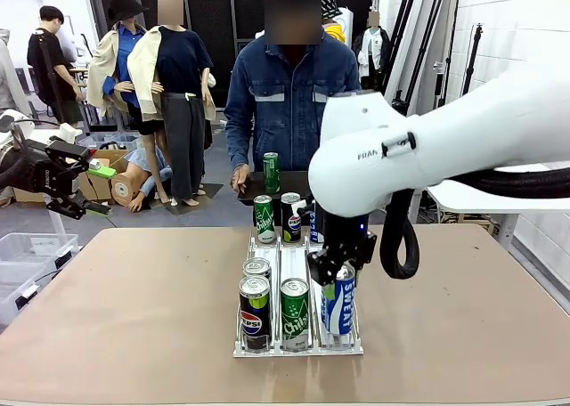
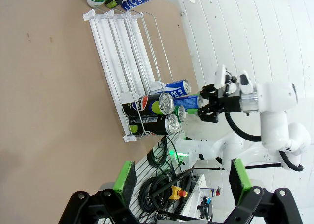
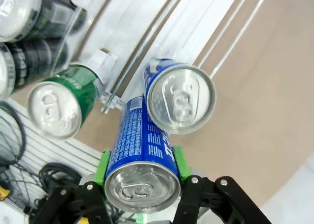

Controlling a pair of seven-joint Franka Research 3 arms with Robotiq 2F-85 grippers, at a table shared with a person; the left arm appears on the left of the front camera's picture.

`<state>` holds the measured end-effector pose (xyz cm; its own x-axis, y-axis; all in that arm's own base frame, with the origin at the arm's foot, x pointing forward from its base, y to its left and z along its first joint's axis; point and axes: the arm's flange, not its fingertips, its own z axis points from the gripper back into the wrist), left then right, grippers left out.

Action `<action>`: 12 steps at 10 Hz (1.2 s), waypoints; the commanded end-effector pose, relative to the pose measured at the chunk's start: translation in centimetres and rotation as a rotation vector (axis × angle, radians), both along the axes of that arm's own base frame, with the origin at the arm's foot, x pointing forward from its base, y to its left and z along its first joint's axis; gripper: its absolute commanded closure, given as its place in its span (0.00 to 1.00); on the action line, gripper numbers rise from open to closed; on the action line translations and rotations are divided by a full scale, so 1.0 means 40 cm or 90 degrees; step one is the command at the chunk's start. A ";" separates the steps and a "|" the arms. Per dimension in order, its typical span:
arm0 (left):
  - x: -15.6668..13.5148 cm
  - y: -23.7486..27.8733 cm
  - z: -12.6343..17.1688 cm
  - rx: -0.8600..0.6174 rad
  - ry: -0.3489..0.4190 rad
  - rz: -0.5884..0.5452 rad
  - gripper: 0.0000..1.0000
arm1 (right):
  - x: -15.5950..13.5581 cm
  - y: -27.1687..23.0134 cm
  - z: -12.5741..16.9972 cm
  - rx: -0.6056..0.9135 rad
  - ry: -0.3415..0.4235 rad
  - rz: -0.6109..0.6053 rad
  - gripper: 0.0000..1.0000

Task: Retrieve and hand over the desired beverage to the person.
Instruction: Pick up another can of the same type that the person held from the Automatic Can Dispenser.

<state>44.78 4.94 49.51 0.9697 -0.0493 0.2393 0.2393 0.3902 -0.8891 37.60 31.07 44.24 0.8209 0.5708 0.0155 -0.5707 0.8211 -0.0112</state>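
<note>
Right claw (image 3: 142, 166) pinches a blue can (image 1: 338, 306) above the rack's (image 1: 298, 350) right lane; second blue can (image 3: 180, 97) just beyond, green can (image 1: 295, 310) alongside. Left claw (image 2: 182, 175) spread.

My white right arm (image 1: 445, 130) bears grey lettering and a black cable (image 1: 398, 241); my black left gripper (image 1: 93, 189) has green pads (image 2: 124, 177).

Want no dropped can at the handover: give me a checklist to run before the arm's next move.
1. Right gripper shut on the blue can: ok.
2. Can's base clear of the rack: cannot tell.
3. Gap to the second blue can behind it: cannot tell; they overlap in the right wrist view.
4. Left gripper open, off the table's left side: ok.
5. Person's hand held out to receive: not ok; it rests at the far edge.
</note>
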 end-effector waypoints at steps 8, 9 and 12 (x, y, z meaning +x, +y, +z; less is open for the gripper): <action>0.000 0.000 0.004 -0.002 -0.003 0.002 0.00 | 0.031 0.002 0.395 -0.020 -0.059 0.012 1.00; 0.000 0.000 0.004 -0.002 -0.003 0.002 0.00 | 0.049 -0.027 0.411 -0.027 -0.057 0.004 1.00; 0.000 0.000 0.004 -0.002 -0.003 0.002 0.00 | 0.121 -0.165 0.445 -0.026 -0.054 -0.035 1.00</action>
